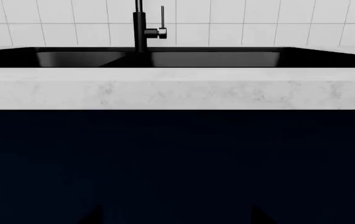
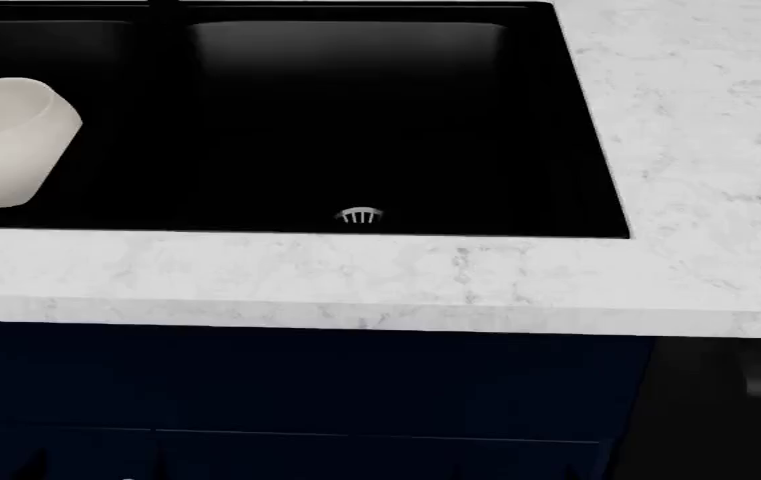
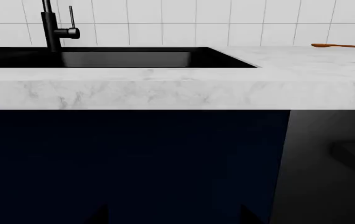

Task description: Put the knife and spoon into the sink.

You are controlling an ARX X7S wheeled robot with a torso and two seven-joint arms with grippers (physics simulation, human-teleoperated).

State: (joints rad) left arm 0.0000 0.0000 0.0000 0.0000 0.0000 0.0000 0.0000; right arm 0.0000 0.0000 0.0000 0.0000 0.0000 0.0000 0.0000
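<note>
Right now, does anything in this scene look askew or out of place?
One thing: a white cup lies tipped on its side in the sink's left basin. The spoon rests on the counter right of the sink, as expected. No knife is visible, and nothing looks spilled or damaged.

The cup (image 2: 4, 140) lies in the sink's (image 2: 591, 150) left basin; the spoon (image 3: 345, 45) rests on the counter (image 2: 700, 180) to the right.

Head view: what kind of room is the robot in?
Most likely a kitchen. There is a large matte black double-basin sink set in a white marble-look countertop, a tall black faucet before a white tiled wall, and dark navy cabinets below.
</note>
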